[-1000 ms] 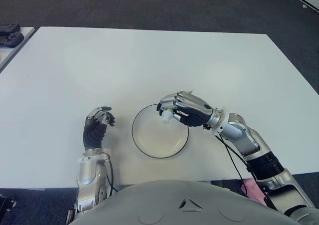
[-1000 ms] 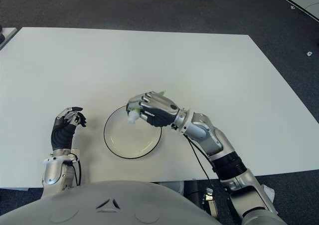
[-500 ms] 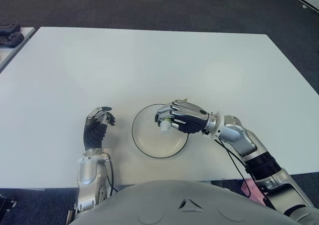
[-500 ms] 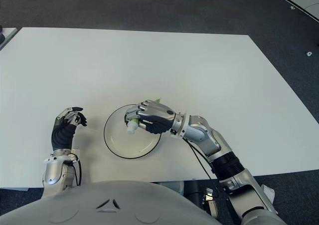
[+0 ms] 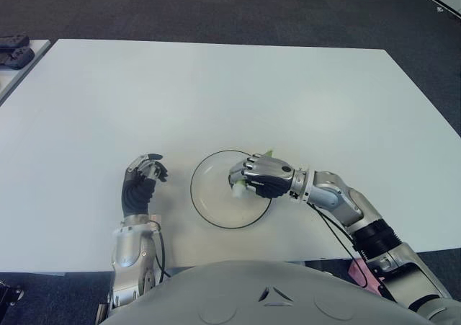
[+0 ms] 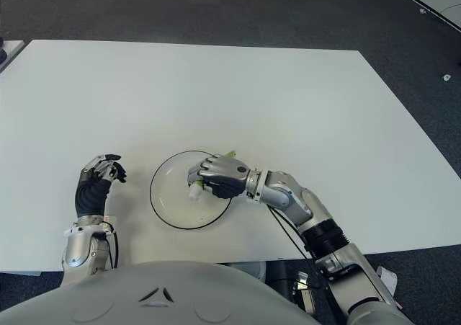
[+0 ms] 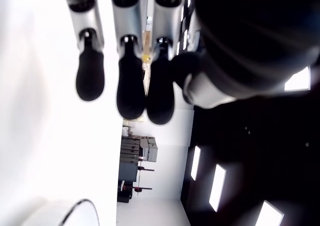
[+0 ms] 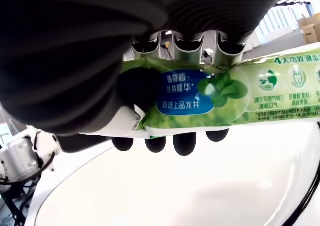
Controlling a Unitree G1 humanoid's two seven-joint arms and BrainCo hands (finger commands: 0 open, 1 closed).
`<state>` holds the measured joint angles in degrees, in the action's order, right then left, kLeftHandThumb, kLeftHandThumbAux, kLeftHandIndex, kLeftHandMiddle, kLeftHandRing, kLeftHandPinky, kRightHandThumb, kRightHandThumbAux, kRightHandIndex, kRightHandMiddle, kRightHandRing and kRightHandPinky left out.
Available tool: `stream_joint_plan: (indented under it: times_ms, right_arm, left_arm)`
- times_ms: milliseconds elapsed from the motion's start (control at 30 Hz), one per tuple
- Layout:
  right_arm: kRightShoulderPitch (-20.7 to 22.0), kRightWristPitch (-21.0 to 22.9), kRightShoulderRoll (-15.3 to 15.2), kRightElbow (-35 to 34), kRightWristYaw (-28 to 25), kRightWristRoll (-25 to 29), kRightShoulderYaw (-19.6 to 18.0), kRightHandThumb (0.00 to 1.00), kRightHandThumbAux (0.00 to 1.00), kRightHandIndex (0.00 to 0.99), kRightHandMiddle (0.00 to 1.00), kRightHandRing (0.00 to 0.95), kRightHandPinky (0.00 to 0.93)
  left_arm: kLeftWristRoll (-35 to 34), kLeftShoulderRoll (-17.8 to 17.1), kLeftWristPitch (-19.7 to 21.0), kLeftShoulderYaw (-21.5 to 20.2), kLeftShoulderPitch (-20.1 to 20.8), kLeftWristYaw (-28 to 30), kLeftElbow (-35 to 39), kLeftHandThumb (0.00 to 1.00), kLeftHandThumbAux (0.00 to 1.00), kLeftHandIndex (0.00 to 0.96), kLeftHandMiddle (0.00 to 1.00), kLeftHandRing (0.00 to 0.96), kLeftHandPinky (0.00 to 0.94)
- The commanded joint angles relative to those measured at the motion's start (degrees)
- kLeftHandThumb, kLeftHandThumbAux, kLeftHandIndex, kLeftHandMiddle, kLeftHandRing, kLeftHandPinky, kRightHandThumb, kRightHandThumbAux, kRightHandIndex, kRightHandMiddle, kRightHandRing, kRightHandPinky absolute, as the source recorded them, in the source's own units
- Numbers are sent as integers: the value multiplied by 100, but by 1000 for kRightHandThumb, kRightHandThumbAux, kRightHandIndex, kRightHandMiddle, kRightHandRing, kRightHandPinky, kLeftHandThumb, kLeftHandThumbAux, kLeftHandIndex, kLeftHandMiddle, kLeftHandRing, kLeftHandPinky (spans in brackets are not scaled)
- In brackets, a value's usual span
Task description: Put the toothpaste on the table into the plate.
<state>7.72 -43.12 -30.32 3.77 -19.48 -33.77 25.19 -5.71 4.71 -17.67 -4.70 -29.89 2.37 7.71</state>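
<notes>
Over the plate (image 5: 205,210), right hand (image 5: 257,178) lower than before, gripping the toothpaste (image 8: 220,98), left hand (image 5: 142,175) curled, empty

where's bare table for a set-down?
Bare: whole far half of the table, plus the stretch right of the right robot hand. Crowded: near edge, where that hand holds the toothpaste over the plate, left robot hand beside it.

A white surface (image 5: 238,87) stands over dark carpet (image 5: 216,8). One white plate (image 5: 209,195) with a dark rim sits directly on it, near the front edge and roughly midway between the left and right sides.
</notes>
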Motion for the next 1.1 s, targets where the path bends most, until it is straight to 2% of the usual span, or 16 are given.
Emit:
stream_joint_plan:
  times_ms: [33,167,400,533,700,1100]
  right_arm:
    - [244,-42,-20,68,121,-373,21,663,633,96,71,65,109]
    - [262,-63,-166,6,245,-681,-25,528,539,20,14,13,22]
    - [275,113,-250,-198,499,-1343,-26,394,416,1,1,0,1]
    - [272,150,-243,-206,649,-1449,-33,371,355,0,0,0,0]
    - [253,142,-232,-134,768,-1344,-41,326,332,0,0,0,0]
    - [327,-83,-259,96,1234,-1313,-64,327,288,0,0,0,0]
  left_arm:
    - [-36,10,102,33,-1,-24,13,705,718,439,626,632,634]
    - [-70,-4,75,28,13,-8,-11,706,717,439,634,637,646]
    - [-66,-1,104,26,20,-50,0,705,717,439,640,640,639]
    - [-1,-3,96,31,24,-81,4,704,717,439,641,639,635]
    - [53,-17,78,39,32,-93,0,704,716,439,639,635,629]
    - [-8,-13,139,33,56,-66,3,704,717,439,639,637,636]
